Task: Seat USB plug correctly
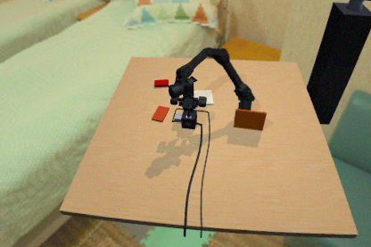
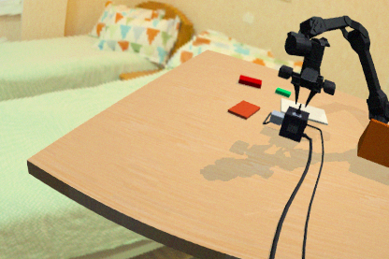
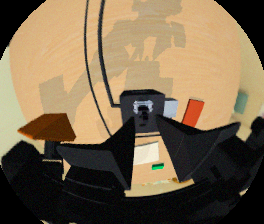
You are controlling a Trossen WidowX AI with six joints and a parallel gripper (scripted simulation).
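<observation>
The black power cube [image 1: 189, 123] [image 2: 293, 125] [image 3: 128, 103] stands on the table with cables running from it. A small dark plug [image 2: 300, 107] [image 3: 143, 116] sticks up from its top, at a bright metal socket opening [image 3: 142, 105]. Which way round the plug sits is too small to tell. My gripper [image 2: 302, 105] [image 3: 145, 118] points down just above the cube. Its fingers are partly open, one on each side of the plug, with a gap between them and nothing visibly held. In the top view the fingertips are largely hidden.
A grey block [image 1: 177, 118] [image 2: 277, 118] [image 3: 170, 108] with a looped cable sits against the cube. Nearby lie an orange-red slab [image 1: 160, 113] [image 2: 244, 109] [image 3: 193, 112], white slab [image 1: 206, 97] [image 2: 319, 115], red block [image 1: 161, 83] [image 2: 250, 81] and green block [image 2: 282, 92] [image 3: 158, 166]. A brown panel [image 1: 250, 119] stands by my base.
</observation>
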